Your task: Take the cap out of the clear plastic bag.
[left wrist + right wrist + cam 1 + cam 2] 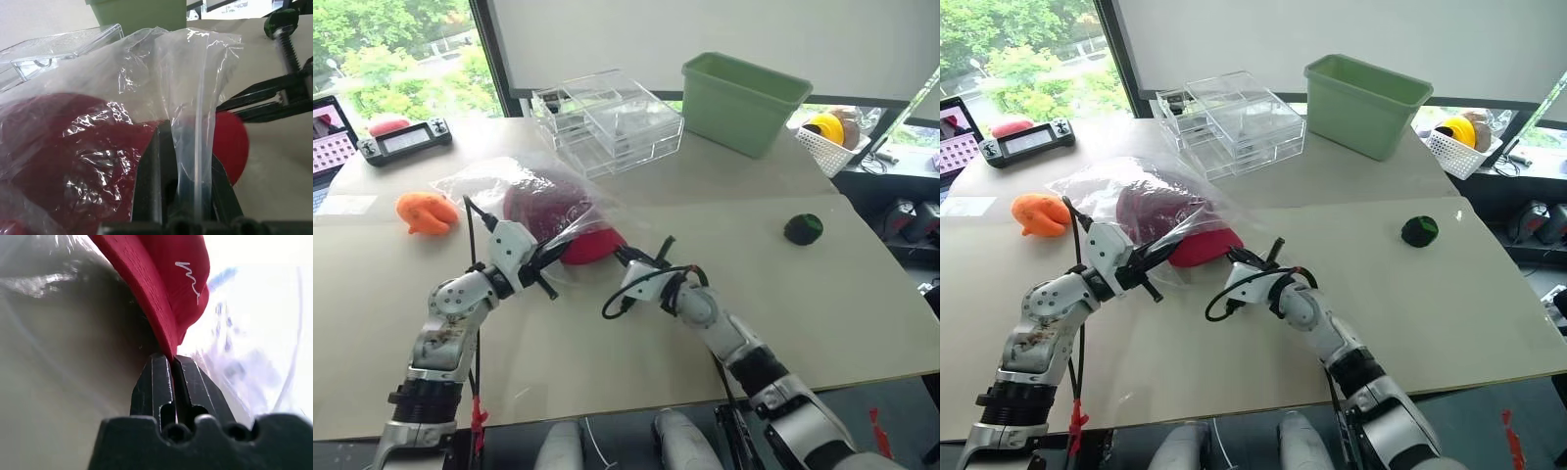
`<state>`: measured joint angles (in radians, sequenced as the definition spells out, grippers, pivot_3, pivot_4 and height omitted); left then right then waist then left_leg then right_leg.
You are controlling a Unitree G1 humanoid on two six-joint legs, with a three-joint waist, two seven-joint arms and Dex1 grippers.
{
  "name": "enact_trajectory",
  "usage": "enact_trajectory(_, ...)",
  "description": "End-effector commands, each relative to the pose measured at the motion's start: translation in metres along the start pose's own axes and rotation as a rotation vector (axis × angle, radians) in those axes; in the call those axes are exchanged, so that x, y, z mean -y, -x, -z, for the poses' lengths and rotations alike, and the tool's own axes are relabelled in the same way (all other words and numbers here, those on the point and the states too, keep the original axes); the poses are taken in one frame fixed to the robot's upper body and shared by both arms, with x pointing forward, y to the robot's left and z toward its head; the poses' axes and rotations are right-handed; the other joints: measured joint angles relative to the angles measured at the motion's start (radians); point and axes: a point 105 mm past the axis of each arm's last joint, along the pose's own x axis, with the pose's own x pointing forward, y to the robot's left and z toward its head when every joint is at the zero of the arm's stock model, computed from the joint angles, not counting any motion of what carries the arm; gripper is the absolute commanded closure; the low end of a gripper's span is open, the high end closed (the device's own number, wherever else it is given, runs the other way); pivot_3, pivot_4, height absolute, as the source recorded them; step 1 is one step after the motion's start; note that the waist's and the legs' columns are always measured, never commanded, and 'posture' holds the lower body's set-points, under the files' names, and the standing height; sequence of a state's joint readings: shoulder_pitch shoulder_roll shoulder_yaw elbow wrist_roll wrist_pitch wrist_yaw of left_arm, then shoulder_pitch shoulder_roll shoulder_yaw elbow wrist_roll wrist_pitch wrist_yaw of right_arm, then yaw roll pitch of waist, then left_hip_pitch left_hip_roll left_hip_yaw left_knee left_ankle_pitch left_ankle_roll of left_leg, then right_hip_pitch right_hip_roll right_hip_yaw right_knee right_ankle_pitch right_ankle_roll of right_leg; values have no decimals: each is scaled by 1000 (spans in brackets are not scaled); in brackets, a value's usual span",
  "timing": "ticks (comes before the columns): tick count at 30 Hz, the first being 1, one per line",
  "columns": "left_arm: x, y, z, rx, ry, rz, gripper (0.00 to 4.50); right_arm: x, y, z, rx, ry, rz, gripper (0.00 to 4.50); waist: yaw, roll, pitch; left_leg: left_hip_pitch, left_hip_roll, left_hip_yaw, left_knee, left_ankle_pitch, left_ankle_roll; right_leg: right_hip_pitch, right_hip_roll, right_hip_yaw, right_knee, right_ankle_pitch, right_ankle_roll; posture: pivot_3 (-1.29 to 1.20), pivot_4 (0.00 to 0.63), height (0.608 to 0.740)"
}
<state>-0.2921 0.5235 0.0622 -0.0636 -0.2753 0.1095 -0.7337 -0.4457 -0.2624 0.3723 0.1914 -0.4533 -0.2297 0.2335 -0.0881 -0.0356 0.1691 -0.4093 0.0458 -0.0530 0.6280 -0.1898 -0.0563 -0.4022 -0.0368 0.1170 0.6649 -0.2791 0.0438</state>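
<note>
Red fabric of the cap [592, 245] pokes brim-first out of the clear plastic bag [509, 186], its edge pinched in the closed right gripper [172, 366]. Beside it, the left gripper [183, 147] clamps a fold of the bag above the table [724, 215].

Dark red cap [592, 245], white lettering; green bin [741, 101]; orange toy [426, 212].

Daylight came through the far windows [401, 49], lighting the table [744, 245] evenly (shadows soft). Glare flecked the clear plastic bag [146, 73]; the right wrist view was washed out and blurred.
</note>
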Motion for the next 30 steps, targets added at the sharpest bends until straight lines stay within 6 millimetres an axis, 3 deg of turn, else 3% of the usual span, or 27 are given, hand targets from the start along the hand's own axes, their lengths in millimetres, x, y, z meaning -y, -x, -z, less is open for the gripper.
enact_trajectory(1,-3,0,-9,22,-38,-1,4500,25,12,-16,21,-44,79,4457,1,0,0,0,0,0,0,0,0,0,0,0,0,0,0,0,150,735)
enact_trajectory(5,-3,-2,-9,24,-39,1,4500,17,40,-25,9,-129,-18,4457,18,0,0,-1,0,0,0,0,0,0,0,0,-1,0,0,0,150,735)
enact_trajectory(8,-3,-2,-8,23,-39,3,4500,26,62,-40,27,-275,-49,4457,22,0,0,-1,0,0,1,0,0,0,0,0,-1,0,1,0,150,735)
enact_trajectory(14,-1,-1,-6,38,-51,7,4500,70,109,-79,147,-625,-113,4457,29,0,0,-1,0,0,2,0,0,1,0,0,-1,-2,3,0,150,735)
enact_trajectory(18,-12,0,-7,66,-104,-76,4500,105,140,-89,220,-763,-167,4457,33,0,0,-1,0,0,1,0,0,2,0,-1,-2,-2,3,0,150,735)
enact_trajectory(21,0,0,-5,80,-168,-22,4500,121,160,-102,297,-866,-237,4457,35,-1,1,0,0,0,1,0,0,3,0,-1,-2,-2,3,0,150,735)
enact_trajectory(23,12,5,-1,90,-203,27,4500,143,174,-109,399,-937,-214,4457,36,-1,1,0,0,0,0,0,0,3,0,0,-3,-2,3,0,150,735)
enact_trajectory(27,27,20,4,109,-263,113,4500,183,182,-101,479,-987,-39,4457,35,-1,1,1,0,1,0,0,1,6,0,1,-5,-1,2,0,150,735)
enact_trajectory(30,37,35,5,128,-301,180,4500,202,183,-96,522,-1006,60,4457,33,-1,1,4,0,2,1,0,1,7,0,1,-6,-4,7,0,150,735)
